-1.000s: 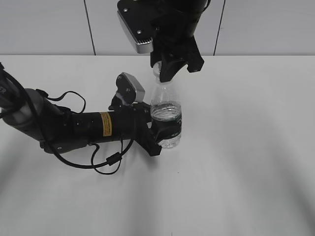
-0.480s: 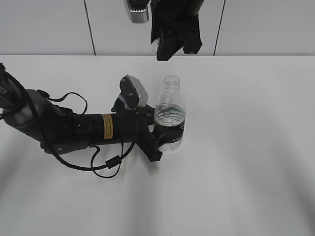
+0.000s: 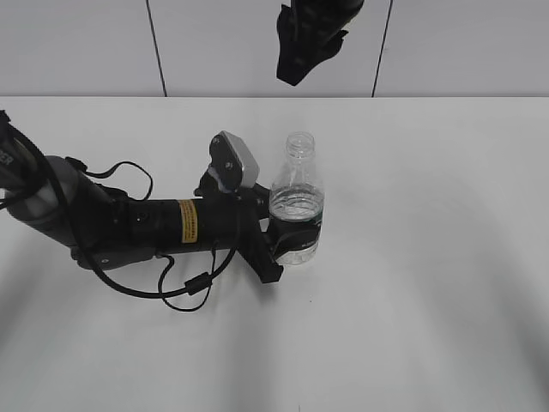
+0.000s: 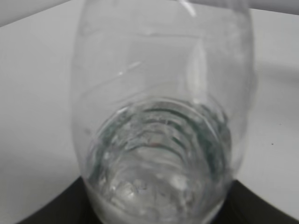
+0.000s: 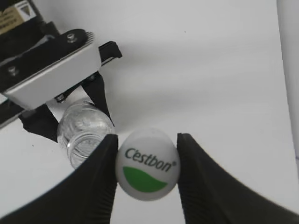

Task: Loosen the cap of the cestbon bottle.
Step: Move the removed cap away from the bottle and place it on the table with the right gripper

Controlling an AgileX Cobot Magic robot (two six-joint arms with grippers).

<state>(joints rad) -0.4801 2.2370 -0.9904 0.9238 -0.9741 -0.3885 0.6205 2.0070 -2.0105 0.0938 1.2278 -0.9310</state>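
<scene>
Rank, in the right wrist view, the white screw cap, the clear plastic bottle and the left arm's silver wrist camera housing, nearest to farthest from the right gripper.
1. White round plastic screw cap: clamped in the right gripper.
2. Clear ribbed plastic bottle: below, to the left, mouth open.
3. Silver wrist camera housing: upper left, beyond the bottle.

The exterior view looks down at a slant across the white surface [image 3: 412, 283] at the cestbon bottle [image 3: 296, 206]. The left wrist view sits very close beside the bottle [image 4: 161, 121]. The right wrist view looks down onto the same bottle [image 5: 84, 133] from above.
</scene>
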